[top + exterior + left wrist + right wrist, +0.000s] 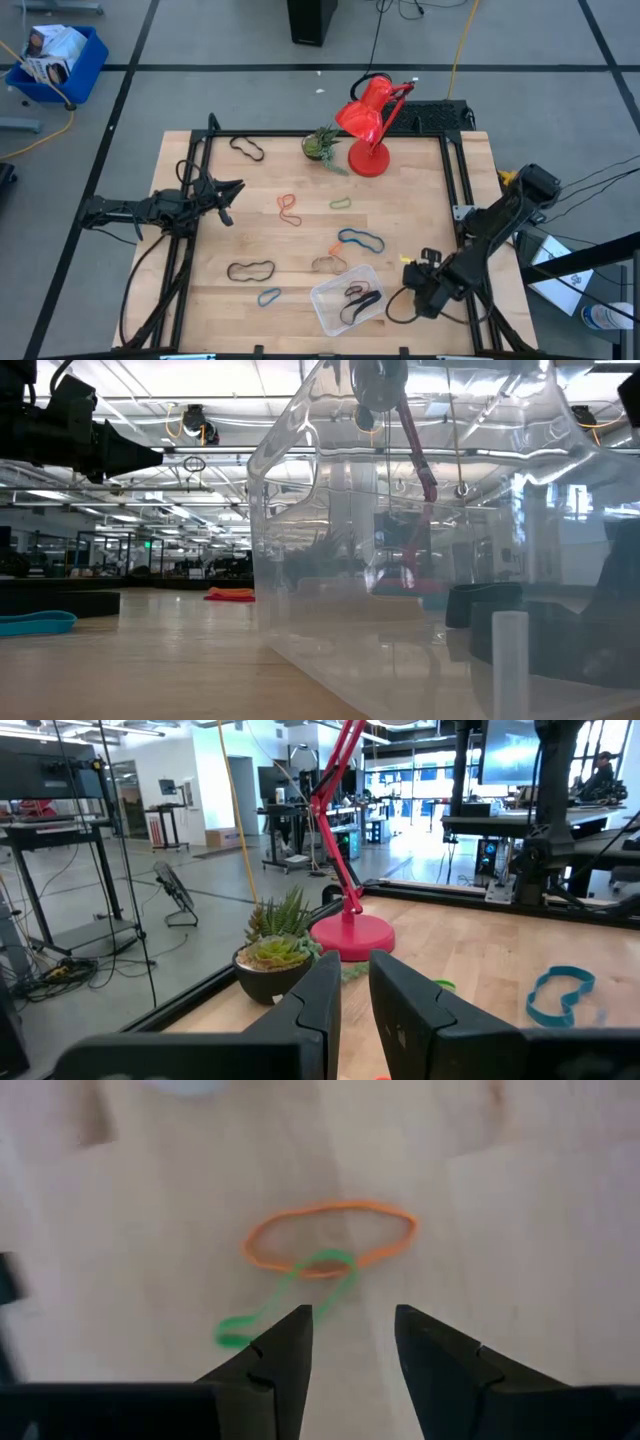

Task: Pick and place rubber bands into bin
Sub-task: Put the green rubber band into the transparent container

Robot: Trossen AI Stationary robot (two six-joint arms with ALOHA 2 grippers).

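Here, from above, my left hand [230, 200] hovers over the left side of the table [420, 190], well apart from the bin [325, 312]. My right hand [412, 272] sits just right of the bin, near the table's front edge. The clear bin holds a few rubber bands [360, 298], black and red. Other bands lie loose on the wood: a black loop [250, 270], a small blue loop [270, 296] and a larger blue loop [361, 240].

At table height, the bin's clear wall [300, 560] fills most of the view, with a blue band [35, 622] lying flat at far left.

From my left wrist, the fingers [320, 1010] stand a narrow gap apart, grasping nothing. Ahead are a potted plant [275, 955], a red lamp base [350, 935] and a blue band [560, 995].

From my right wrist, the fingers [280, 1350] are spread and empty above an orange band [330, 1210] overlapping a green band [285, 1295].
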